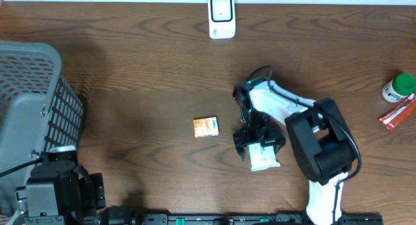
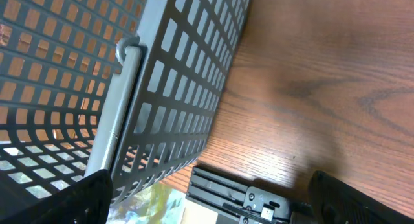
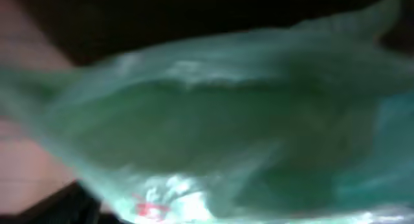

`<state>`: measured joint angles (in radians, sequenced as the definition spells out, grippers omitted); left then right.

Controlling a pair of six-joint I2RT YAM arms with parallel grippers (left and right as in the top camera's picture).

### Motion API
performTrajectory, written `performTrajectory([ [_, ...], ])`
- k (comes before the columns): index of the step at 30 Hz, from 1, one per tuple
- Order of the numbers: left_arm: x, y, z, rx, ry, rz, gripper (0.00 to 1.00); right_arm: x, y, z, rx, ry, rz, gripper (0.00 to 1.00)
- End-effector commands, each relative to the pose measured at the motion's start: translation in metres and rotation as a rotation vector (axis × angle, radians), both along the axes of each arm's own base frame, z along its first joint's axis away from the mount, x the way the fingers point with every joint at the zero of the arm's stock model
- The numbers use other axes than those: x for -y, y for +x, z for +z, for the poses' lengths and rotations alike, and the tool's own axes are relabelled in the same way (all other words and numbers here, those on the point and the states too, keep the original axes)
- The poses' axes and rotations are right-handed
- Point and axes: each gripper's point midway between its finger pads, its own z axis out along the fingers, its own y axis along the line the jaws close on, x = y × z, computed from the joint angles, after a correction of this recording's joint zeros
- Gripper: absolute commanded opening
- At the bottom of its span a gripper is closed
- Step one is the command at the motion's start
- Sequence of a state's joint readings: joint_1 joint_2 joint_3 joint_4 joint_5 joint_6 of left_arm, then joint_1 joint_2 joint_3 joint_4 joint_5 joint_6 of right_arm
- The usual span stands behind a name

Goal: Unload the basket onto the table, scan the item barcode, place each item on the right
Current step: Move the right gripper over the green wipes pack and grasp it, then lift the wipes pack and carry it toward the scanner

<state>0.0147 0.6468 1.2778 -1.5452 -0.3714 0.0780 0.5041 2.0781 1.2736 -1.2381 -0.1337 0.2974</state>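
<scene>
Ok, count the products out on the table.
4: orange packet mid-table, pale pouch at the right fingers, green-capped bottle and red packet at the right edge. The basket may hide more.

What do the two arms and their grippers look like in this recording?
The right arm has white rounded links between bulky black joint housings, a thin black cable looping alongside, and green accents near the wrist. The right gripper is black. The left arm looks boxy, black and dark grey; its fingers are matte black. No markings are readable.
</scene>
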Motion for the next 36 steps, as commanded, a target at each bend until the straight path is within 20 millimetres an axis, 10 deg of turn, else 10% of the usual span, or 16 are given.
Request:
performTrajectory([
  [1,0.000,-0.001,0.001,0.005,0.000,0.000,0.96,-0.013,-0.010,-0.032,0.016,0.012,-0.057,0.90],
  [10,0.000,-0.001,0.001,0.005,0.000,0.000,0.96,-0.019,0.018,-0.025,0.098,0.005,-0.073,0.53],
  [25,0.000,-0.001,0.001,0.005,0.000,0.000,0.96,-0.058,0.208,0.080,0.713,0.123,0.033,0.75],
  [29,0.000,-0.001,0.001,0.005,0.000,0.000,0.96,-0.064,0.206,0.080,0.704,0.151,0.030,0.94],
  [36,0.000,-0.001,0.001,0.005,0.000,0.000,0.96,-0.042,0.132,0.069,0.409,0.035,-0.107,0.99],
])
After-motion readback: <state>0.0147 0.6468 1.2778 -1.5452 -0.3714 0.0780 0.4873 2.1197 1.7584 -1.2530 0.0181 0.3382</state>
